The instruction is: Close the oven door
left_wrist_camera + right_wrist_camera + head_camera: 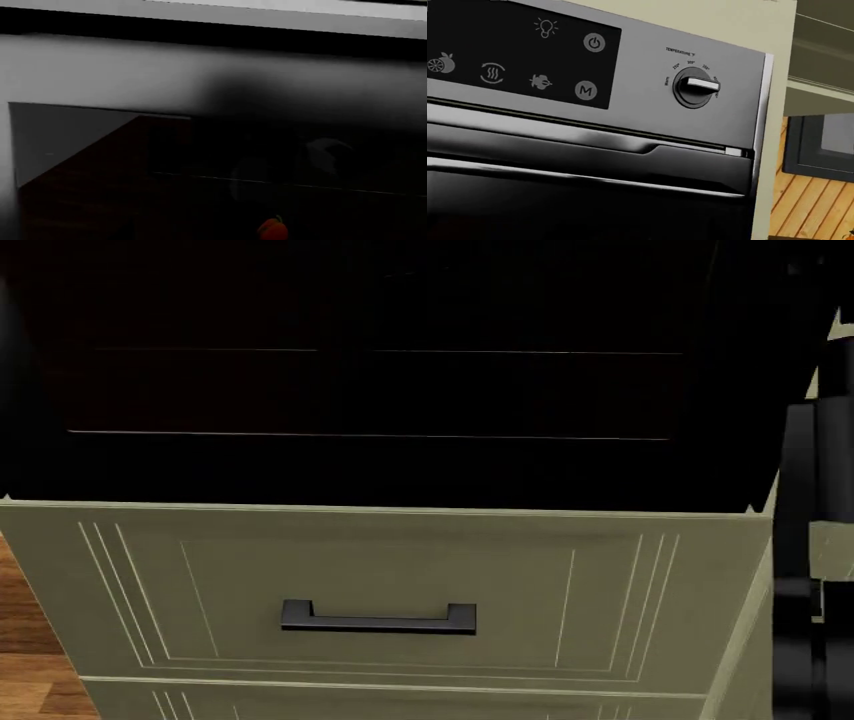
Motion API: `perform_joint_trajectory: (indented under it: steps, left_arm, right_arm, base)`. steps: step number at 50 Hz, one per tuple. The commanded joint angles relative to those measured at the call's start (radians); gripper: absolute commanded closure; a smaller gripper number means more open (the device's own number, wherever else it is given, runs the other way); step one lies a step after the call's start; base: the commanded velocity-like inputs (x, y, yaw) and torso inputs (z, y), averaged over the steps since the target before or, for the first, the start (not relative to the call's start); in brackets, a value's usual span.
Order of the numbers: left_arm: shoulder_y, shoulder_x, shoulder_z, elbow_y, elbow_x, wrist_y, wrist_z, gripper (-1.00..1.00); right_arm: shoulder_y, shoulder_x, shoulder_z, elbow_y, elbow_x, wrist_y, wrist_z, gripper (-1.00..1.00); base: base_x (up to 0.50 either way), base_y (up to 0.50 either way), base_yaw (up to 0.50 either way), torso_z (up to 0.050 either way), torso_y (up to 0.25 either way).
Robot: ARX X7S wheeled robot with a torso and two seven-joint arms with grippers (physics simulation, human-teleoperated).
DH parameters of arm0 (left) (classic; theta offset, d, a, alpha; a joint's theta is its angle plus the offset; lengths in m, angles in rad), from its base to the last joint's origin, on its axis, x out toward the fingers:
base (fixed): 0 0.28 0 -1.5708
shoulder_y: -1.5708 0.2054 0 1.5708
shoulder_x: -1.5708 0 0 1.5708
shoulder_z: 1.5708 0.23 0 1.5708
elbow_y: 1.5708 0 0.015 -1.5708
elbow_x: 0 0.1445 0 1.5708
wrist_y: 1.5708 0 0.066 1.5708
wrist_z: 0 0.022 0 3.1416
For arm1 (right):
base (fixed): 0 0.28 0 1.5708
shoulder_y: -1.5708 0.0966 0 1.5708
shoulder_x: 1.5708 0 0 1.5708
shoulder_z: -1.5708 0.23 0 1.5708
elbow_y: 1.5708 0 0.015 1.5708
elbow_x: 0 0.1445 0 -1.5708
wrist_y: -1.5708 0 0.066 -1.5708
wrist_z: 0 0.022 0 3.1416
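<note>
1. The oven door [580,165] fills the lower part of the right wrist view: a glossy black front with a slim bar handle [594,145] along its top edge. It stands upright here, just under the control panel, with only a thin dark seam between them.
2. In the head view the same oven [374,380] is a broad black area above the cream cabinet, with two faint horizontal lines across it. It is too dark there to tell how the door sits.
3. Directly below the oven is a cream panelled drawer front [387,590], its top edge meeting the oven's lower edge. A black bar pull [378,617] sits at the middle of its panel.
4. The left wrist view is close up on grey metal and a dark glass pane [100,150] of the oven, mostly blurred and in shadow. A small orange object [272,228] shows low in the pane; what it is I cannot tell.
5. The control panel [520,50] carries white touch icons, and just beside it is a round black temperature knob [696,86].
6. A wooden plank floor [810,205] shows past the oven's side.
7. Neither gripper appears clearly in any view, so whether each is spread or clamped cannot be told.
</note>
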Motion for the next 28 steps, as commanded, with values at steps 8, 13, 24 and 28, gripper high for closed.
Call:
perform_joint_trajectory:
  steps: [8,13,24,28]
  left_arm:
    - [-0.133,0.054,0.478,-0.305,-0.311,0.119,-0.001,-1.0]
    - [-0.128,0.054,0.49,-0.305,-0.304,0.1,-0.023,-1.0]
    - [-0.132,0.054,0.448,-0.305,-0.269,0.071,-0.02,-1.0]
    - [-0.132,0.054,0.448,-0.305,-0.269,0.071,-0.02,-1.0]
  right_arm:
    - [0.197,-0.139,0.078,0.501,-0.165,-0.096,-0.104,-1.0]
    - [0.178,-0.151,0.074,0.501,-0.21,-0.052,-0.104,-1.0]
    - [0.177,-0.146,0.093,0.501,-0.208,-0.022,-0.087,-1.0]
    - [0.177,-0.146,0.093,0.501,-0.208,-0.022,-0.087,-1.0]
  base:
    - [0.0,0.0,0.0,0.0,0.0]
    - [0.0,0.0,0.0,0.0,0.0]
    - [0.0,0.0,0.0,0.0,0.0]
    - [0.0,0.0,0.0,0.0,0.0]
